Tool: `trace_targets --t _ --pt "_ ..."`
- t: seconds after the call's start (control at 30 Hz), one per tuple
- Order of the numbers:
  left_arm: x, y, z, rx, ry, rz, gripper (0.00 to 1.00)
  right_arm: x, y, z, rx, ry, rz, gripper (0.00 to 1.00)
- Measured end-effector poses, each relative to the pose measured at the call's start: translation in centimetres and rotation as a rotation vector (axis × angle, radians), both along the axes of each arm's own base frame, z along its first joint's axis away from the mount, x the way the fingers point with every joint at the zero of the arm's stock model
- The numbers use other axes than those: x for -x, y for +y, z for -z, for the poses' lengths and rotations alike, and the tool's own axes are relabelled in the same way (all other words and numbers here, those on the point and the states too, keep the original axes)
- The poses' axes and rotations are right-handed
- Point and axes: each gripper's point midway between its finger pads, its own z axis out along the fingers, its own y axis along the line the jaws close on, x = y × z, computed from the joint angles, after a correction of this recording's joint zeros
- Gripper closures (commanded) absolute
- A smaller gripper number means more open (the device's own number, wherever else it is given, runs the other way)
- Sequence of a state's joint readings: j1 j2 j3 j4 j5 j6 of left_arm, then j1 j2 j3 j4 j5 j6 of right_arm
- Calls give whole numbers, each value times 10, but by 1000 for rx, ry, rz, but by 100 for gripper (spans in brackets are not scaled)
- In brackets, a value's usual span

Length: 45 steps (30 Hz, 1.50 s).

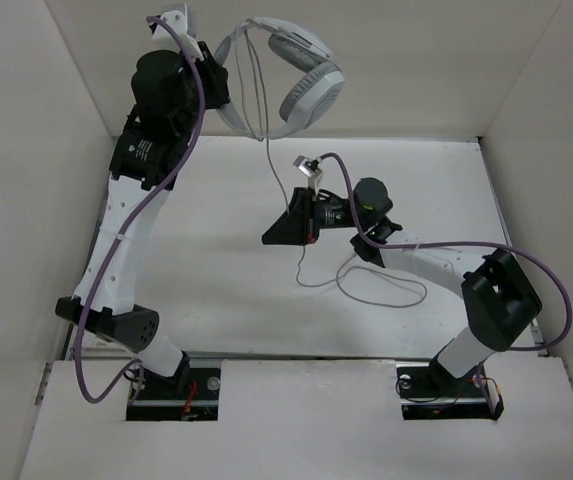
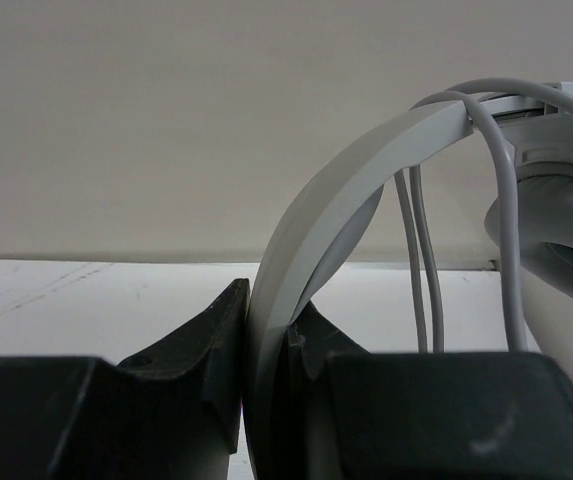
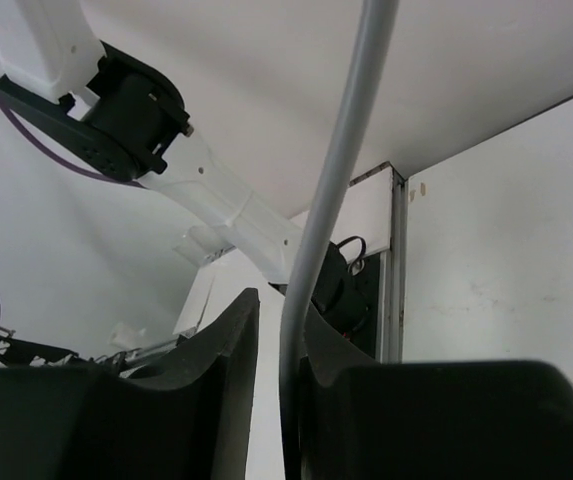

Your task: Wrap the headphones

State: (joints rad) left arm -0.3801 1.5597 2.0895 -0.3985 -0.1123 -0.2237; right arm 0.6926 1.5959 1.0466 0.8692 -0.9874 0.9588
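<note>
Item: headphones (image 1: 288, 72), white, over-ear.

Location: held in the air above the far edge of the bench (image 1: 216, 290), close to the back wall.

Headband (image 2: 336, 190): curved, smooth, white. It is pinched between the fingers of my left end effector (image 2: 266, 300).

Ear cushions (image 1: 311, 95): grey, padded, hanging beside each other.

Cable (image 3: 341, 170): thin and grey. It is draped over the headband in loops, then hangs down between the fingers of my right end effector (image 3: 281, 305). Its tail lies in a loose curl on the bench.

Right end effector: fingers close around the cable, with a sliver of gap on one side. I cannot tell whether they pinch it.
</note>
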Motion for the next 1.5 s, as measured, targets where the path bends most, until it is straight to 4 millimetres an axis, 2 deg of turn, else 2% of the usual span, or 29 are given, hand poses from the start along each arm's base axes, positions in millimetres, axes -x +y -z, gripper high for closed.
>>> trace_targets --t 0.2,0.3,0.43,0.57,0.7,0.83,0.97,1.13,1.27,1.37,1.5 --pt "-11 18 1 -47 -18 -110 100 12 12 6 30 -27 -40 96" --pt "-16 27 0 -85 -33 -156 100 22 18 5 39 -60 -76 99" --pt "-22 38 -2 -131 -53 -203 100 29 23 7 60 -95 -101 100" --pt "-29 53 0 -186 -69 -260 100 26 23 7 87 -126 -91 100" --pt "-36 63 11 -260 -62 -313 100 19 24 3 134 -192 -55 99" --pt "-43 66 27 -344 -59 -347 100 4 21 -10 199 -317 27 97" --pt "-49 58 52 -435 -35 -342 100 -20 12 -24 291 -506 156 96" --pt "-50 33 103 -550 35 -270 100 -61 -13 -44 443 -786 357 97" --pt "-44 8 138 -621 80 -180 100 -92 -36 -50 618 -1034 502 97" --pt "-40 1 149 -655 101 -139 100 -109 -50 -54 751 -1232 572 98" --pt "-36 1 146 -654 96 -127 100 -123 -59 -72 867 -1465 653 99"
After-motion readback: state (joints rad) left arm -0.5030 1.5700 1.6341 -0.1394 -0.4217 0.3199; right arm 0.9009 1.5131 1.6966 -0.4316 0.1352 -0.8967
